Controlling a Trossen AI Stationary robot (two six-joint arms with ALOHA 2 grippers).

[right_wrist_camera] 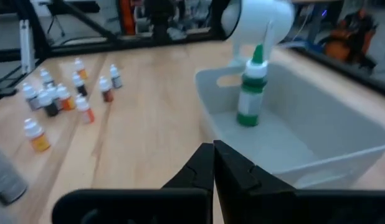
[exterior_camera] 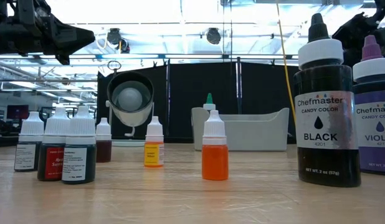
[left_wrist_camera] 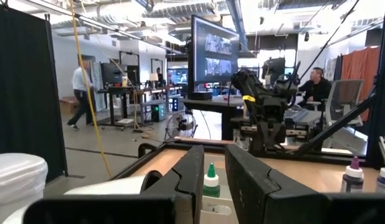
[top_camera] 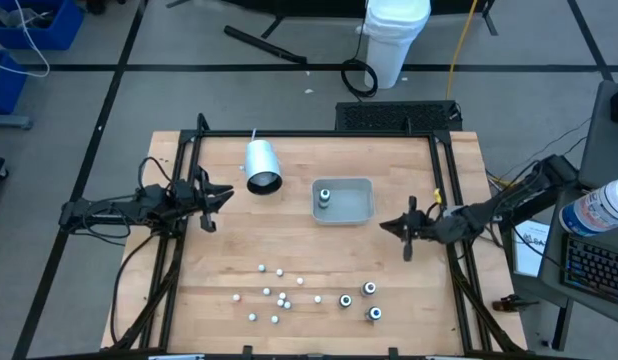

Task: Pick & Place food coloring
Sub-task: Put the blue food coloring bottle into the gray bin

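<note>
Wooden worktop (top_camera: 289,240): one green-topped bottle (top_camera: 325,196) is standing in the tray (top_camera: 361,208); the other bottles (top_camera: 279,296) are waiting near. Left pincer (top_camera: 217,196) is hovering narrow, empty; right pincer (top_camera: 389,225) closed, empty.

Bright ceiling lights (exterior_camera: 211,34) glare in the low view; the right wrist view is softly blurred.
</note>
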